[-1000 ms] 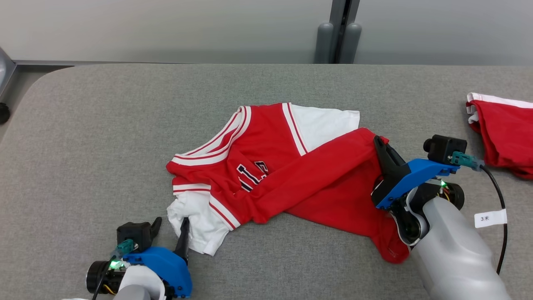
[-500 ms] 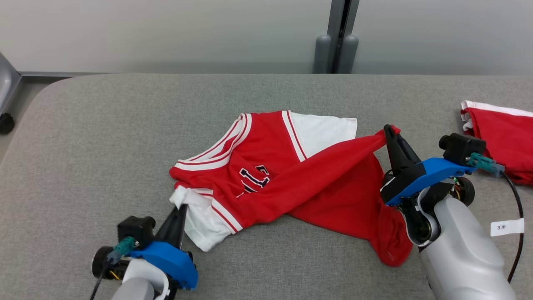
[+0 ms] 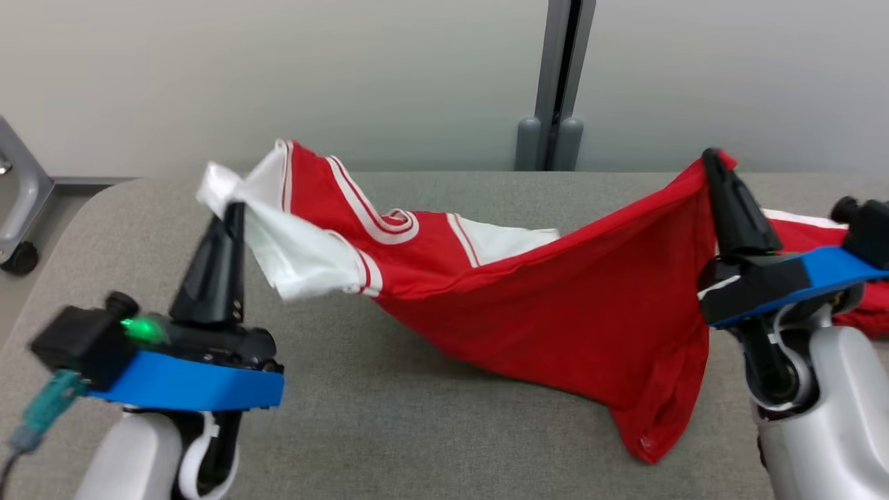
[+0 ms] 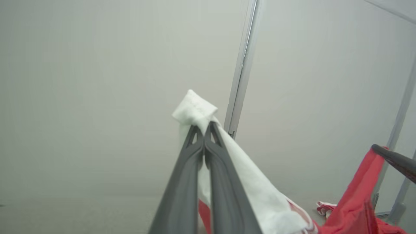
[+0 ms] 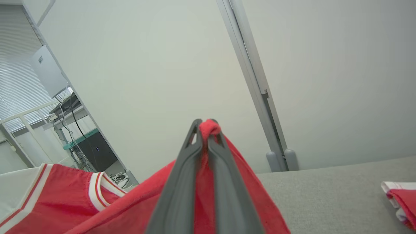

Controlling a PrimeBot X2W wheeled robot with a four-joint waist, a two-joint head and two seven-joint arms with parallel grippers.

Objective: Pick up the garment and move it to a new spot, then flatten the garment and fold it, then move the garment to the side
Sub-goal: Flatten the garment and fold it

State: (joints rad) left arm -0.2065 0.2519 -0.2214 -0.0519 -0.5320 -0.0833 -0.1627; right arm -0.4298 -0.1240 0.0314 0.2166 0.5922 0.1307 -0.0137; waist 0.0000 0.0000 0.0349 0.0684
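Note:
The garment (image 3: 542, 305) is a red jersey with white sleeves and striped trim, stretched in the air between my two grippers above the grey table (image 3: 389, 430). My left gripper (image 3: 233, 208) is shut on its white sleeve (image 4: 195, 110), raised at the left. At the right, my right gripper (image 3: 712, 158) is shut on a red corner of the hem (image 5: 209, 127). The jersey's lower part sags and a red end (image 3: 646, 437) touches the table near the front.
A second red and white garment (image 3: 812, 226) lies on the table at the far right, behind my right gripper, also visible as folded cloth (image 5: 401, 198). A grey post (image 3: 552, 83) stands against the wall behind the table. A metal frame with a wheel (image 3: 19, 257) is at the far left.
My left gripper closed on the white sleeve and both arms rose, lifting the jersey off the table and stretching it between them. The head camera tilted up too.

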